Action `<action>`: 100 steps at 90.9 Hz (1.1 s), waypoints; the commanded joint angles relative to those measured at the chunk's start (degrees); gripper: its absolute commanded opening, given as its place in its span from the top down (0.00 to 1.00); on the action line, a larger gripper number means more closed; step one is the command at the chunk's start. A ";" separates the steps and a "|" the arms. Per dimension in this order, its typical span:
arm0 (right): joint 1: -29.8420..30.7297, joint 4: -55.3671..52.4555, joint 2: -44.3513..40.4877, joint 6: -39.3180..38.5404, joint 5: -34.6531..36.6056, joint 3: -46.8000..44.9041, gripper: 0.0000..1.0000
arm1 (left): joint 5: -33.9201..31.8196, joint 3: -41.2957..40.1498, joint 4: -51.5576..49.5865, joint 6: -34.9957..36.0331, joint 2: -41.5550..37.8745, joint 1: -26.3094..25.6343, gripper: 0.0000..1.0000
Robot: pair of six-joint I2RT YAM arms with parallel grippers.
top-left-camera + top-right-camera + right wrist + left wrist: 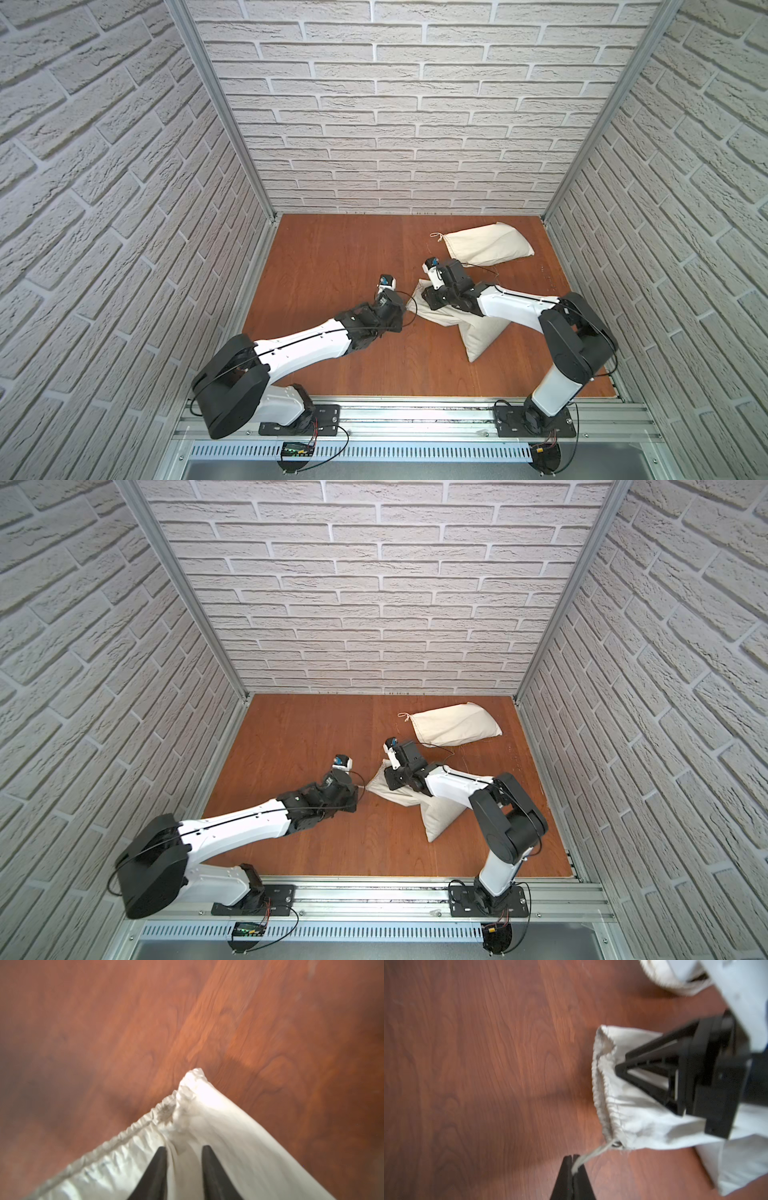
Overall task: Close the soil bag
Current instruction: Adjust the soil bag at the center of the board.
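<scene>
Overlying soil bag [478, 340]: right gripper [184, 1150].

Right wrist view. The soil bag [218, 1126], a cream cloth sack, lies on the reddish-brown, wood-grain table [104, 1022]. Its gathered hem [133, 1128] runs in a puckered line to a raised, peaked corner [193, 1076], where the cloth bunches into small folds. A dark smudge [165, 1110] marks the hem just beside that peak. The right gripper [184, 1147] sits over the bag. Its two black jaws stand apart, tips toward the peak, with creased cloth showing in the gap. Whether the tips touch the cloth cannot be told. The table is blurred.
</scene>
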 commanded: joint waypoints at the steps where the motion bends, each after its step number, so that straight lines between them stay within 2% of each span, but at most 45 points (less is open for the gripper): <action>1: -0.40 8.35 -6.77 -1.20 -0.40 -2.56 0.57 | 2.34 5.68 -3.98 5.36 -2.42 3.18 1.00; 26: 0.00 7.10 -20.00 -7.60 -8.86 -2.52 0.38 | 9.83 22.22 -10.38 12.07 1.49 5.94 1.00; 43: 0.96 9.74 -20.18 -9.73 -16.20 0.12 0.33 | 13.62 29.20 -13.30 13.56 4.39 5.98 1.00; 58: 1.01 10.48 -18.11 -10.53 -16.88 3.59 0.36 | 14.41 30.92 -14.08 13.46 4.30 6.02 1.00; 75: 1.00 8.67 -15.59 -12.10 -17.99 7.64 0.45 | 15.63 31.72 -14.61 13.71 4.03 5.97 1.00; 90: 1.01 6.39 -13.63 -14.27 -18.73 9.90 0.58 | 16.59 33.14 -15.27 13.97 3.87 6.04 1.00; 100: 0.98 5.44 -12.71 -15.22 -19.57 10.58 0.61 | 16.79 34.10 -15.74 14.31 3.77 6.00 1.00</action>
